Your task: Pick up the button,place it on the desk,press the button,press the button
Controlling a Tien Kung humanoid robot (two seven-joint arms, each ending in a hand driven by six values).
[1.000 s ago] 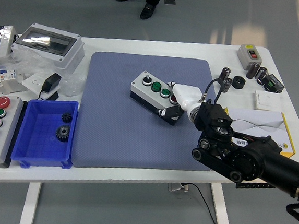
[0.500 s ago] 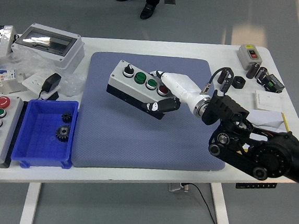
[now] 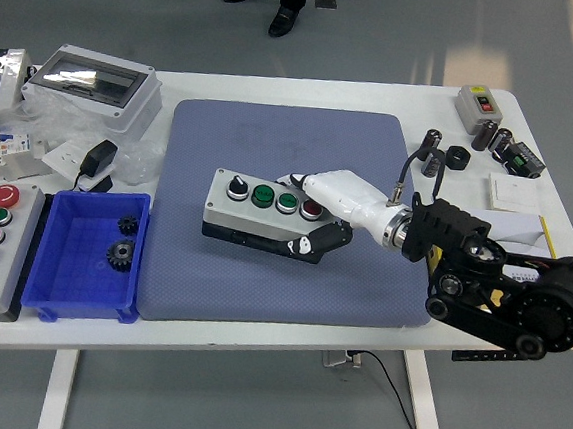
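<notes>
Placing step is judged near done: the grey four-button control box (image 3: 262, 212) is gripped at its right end by the white-fingered right hand (image 3: 328, 216) and is still above the blue-grey mat (image 3: 260, 283). Lowering and release are called for next, then pressing. One black knob, two green caps and one red are shown.

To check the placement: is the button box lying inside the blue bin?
No, the button box is held above the blue-grey mat, right of the blue bin.
</notes>
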